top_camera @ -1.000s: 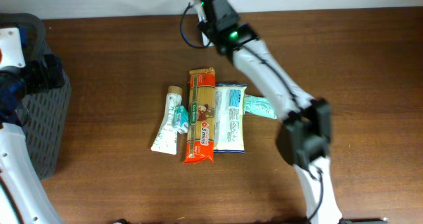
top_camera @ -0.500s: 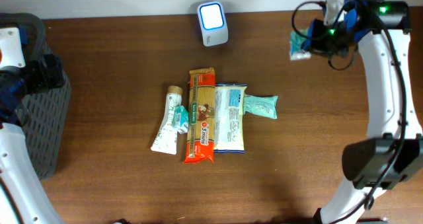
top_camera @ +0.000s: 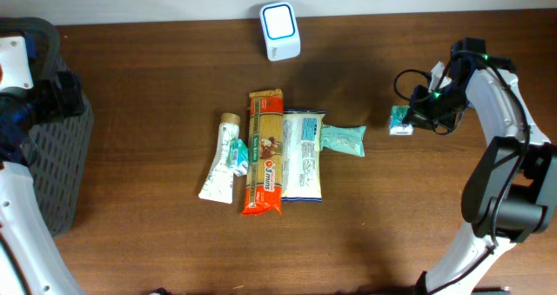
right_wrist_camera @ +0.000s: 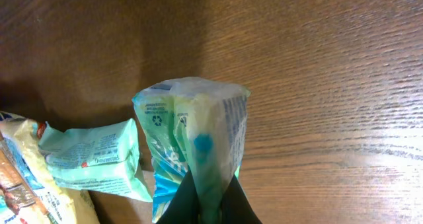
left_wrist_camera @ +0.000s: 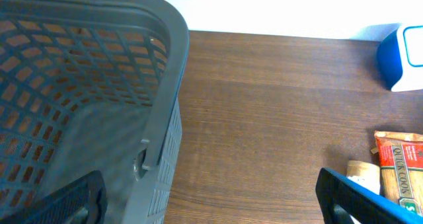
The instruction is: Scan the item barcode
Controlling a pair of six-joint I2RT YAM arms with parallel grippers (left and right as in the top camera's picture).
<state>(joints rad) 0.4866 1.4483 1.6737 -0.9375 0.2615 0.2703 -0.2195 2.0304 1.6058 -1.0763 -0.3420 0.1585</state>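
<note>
Right fingers (right_wrist_camera: pixel 180 209) are clamped on a small teal-and-white packet (right_wrist_camera: pixel 195 128), held near the table (top_camera: pixel 435 208), just right of the green pouch (top_camera: pixel 344 139). Left fingers (left_wrist_camera: pixel 66 201) are spread wide by the basket (left_wrist_camera: pixel 165 85). The scanner (top_camera: pixel 280 21) sits way back at the far edge.

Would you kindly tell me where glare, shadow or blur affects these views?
Overhead: the scanner face is blown out white. Right wrist: sheen streaks the table at right, and a dark shadow lies upper left behind the held packet. Left wrist: the near basket looks soft.
</note>
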